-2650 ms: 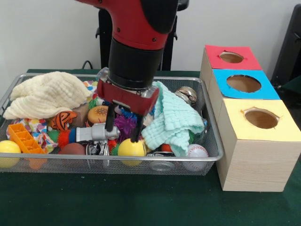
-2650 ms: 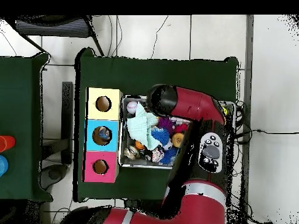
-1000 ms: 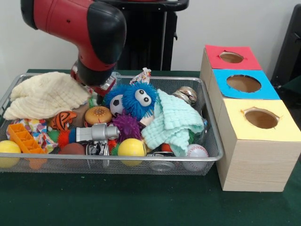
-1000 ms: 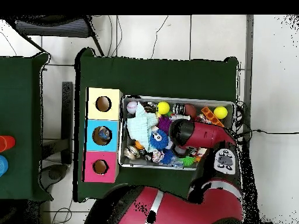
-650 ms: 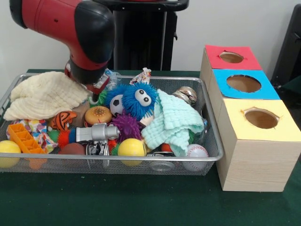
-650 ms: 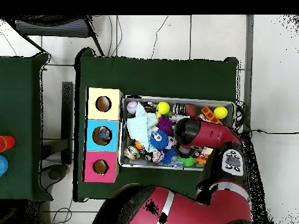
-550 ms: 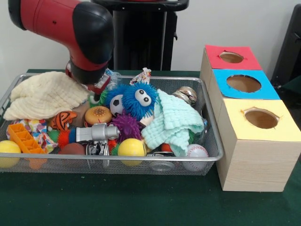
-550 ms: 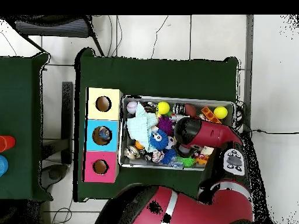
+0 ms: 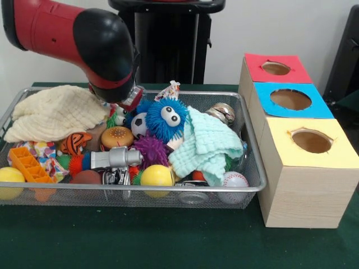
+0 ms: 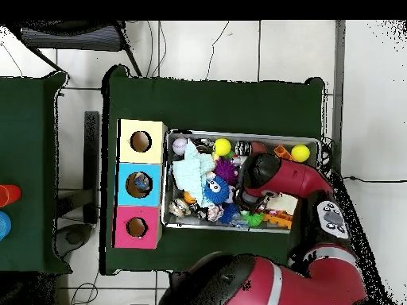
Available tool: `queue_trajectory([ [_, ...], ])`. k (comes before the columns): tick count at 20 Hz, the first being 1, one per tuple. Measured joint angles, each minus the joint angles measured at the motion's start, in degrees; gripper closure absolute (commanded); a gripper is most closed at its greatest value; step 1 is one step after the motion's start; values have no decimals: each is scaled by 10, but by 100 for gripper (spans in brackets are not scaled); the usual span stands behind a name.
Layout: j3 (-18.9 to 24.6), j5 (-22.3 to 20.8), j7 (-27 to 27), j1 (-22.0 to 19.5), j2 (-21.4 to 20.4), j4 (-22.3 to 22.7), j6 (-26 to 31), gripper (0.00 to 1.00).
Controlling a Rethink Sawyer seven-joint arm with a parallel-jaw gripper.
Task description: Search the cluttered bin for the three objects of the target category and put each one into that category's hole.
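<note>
Bin (image 9: 247,188) on green tablecloth (image 9: 168,241); white wall (image 9: 291,25) behind.

Desk (image 9: 168,241) under dark green cloth. Second green-covered desk (image 10: 28,171) at overhead view's left edge, apart from main one; red cylinder (image 10: 8,194) and blue cylinder (image 10: 4,225) on it, side by side at left edge. Cables (image 10: 238,48) trail over pale tiled floor (image 10: 370,95). Dark chair (image 10: 75,37) at overhead view's top left. White wall (image 9: 280,28) behind.
</note>
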Motion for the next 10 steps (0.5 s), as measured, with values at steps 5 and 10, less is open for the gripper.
queue_trajectory([
  [5,46,2,0,-38,-8,1,1,0],
  [10,75,1,0,-67,-16,4,5,0],
])
